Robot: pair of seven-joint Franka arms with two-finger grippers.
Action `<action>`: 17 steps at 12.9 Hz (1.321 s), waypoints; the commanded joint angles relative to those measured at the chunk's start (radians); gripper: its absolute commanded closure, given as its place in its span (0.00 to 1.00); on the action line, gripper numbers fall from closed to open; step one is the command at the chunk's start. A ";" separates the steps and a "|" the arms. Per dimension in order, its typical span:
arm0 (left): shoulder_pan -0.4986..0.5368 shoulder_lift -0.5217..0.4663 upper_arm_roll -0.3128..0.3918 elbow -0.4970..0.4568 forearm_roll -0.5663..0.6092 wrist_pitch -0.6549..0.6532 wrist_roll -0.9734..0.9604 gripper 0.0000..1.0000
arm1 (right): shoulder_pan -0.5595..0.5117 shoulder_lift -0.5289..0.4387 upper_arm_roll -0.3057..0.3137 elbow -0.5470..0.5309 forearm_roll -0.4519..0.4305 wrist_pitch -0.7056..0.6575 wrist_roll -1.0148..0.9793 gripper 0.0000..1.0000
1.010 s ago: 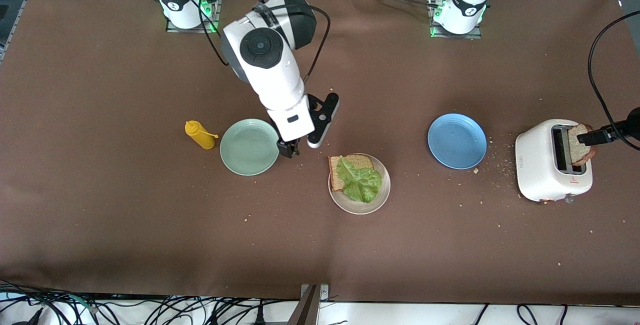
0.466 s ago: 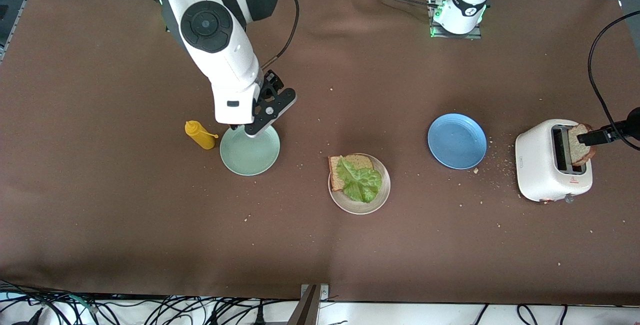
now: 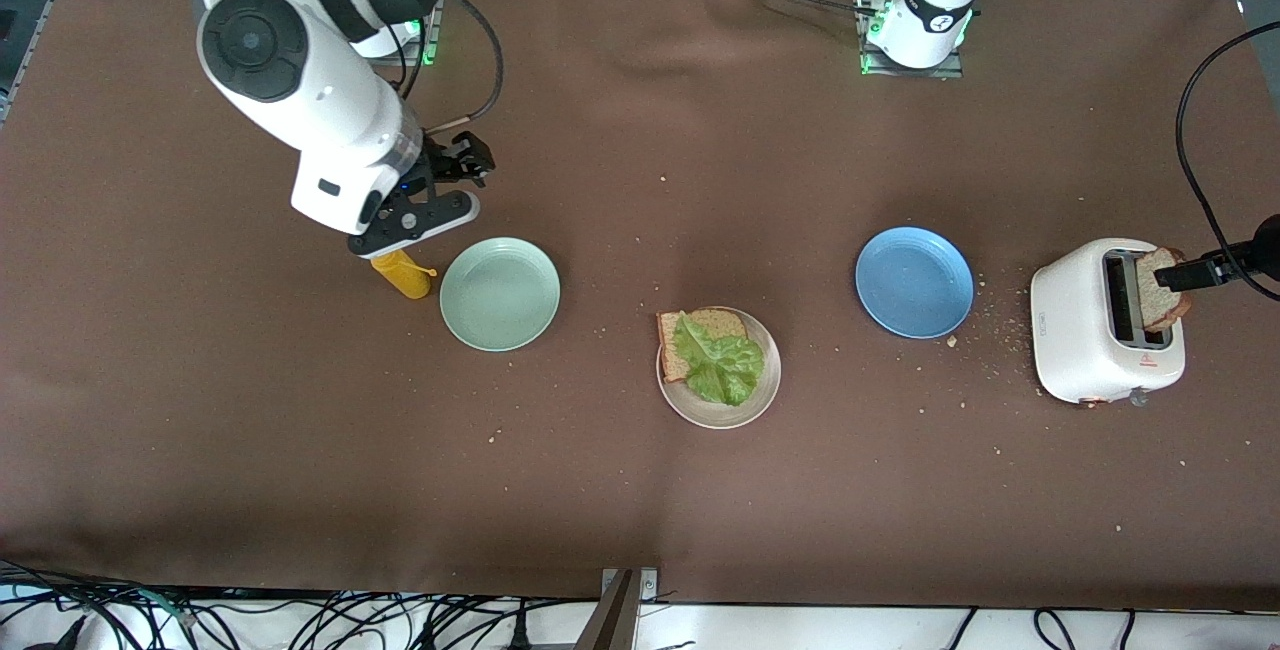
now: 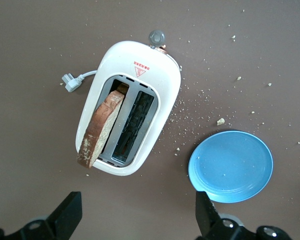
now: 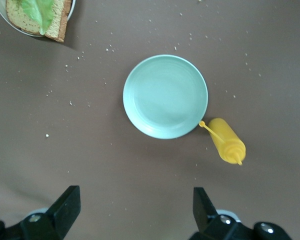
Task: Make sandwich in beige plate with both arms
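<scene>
The beige plate (image 3: pixel 770 385) sits mid-table and holds one brown bread slice (image 3: pixel 725 320) with a green lettuce leaf (image 3: pixel 718 362) on top; both also show in the right wrist view, bread (image 5: pixel 57 25) and lettuce (image 5: pixel 40 10). A second bread slice (image 3: pixel 1160 302) (image 4: pixel 101 127) stands in a slot of the white toaster (image 3: pixel 1075 330) (image 4: pixel 165 95). My left gripper (image 4: pixel 138 215) hangs open above bare table beside the toaster, holding nothing. My right gripper (image 5: pixel 135 212) is open and empty, up over the table by the mustard bottle (image 3: pixel 405 275).
A mint-green plate (image 3: pixel 499 293) (image 5: pixel 165 96) lies next to the yellow mustard bottle (image 5: pixel 227 140). A blue plate (image 3: pixel 914 282) (image 4: pixel 231 166) lies between the beige plate and the toaster. Crumbs are scattered round the toaster. The toaster's short white cord (image 3: pixel 1195 130) lies unplugged beside it.
The right arm has swung away from the beige plate, over the mint-green plate, toward its own end of the table. The left gripper and all objects have stayed put.
</scene>
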 commanded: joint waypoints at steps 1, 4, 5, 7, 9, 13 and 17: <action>0.005 0.003 -0.009 0.010 0.022 0.001 -0.003 0.00 | -0.156 -0.098 0.083 -0.094 -0.026 -0.030 0.017 0.00; 0.007 0.003 -0.009 0.010 0.023 0.001 -0.001 0.00 | -0.305 -0.247 0.125 -0.220 -0.035 0.027 0.009 0.00; 0.007 0.003 -0.009 0.010 0.023 0.001 -0.001 0.00 | -0.367 -0.255 0.158 -0.231 -0.041 0.028 0.009 0.00; 0.007 0.003 -0.009 0.010 0.022 0.001 -0.001 0.00 | -0.517 -0.321 0.311 -0.242 -0.067 -0.016 0.015 0.00; 0.007 0.003 -0.009 0.010 0.025 0.001 -0.001 0.00 | -0.528 -0.344 0.329 -0.233 -0.093 -0.028 0.125 0.00; 0.053 0.006 -0.007 -0.006 0.034 0.038 0.063 0.00 | -0.541 -0.316 0.292 -0.205 -0.133 0.056 0.158 0.00; 0.158 0.010 -0.007 -0.076 0.034 0.125 0.210 0.00 | -0.497 -0.301 0.151 -0.196 -0.154 0.100 0.031 0.00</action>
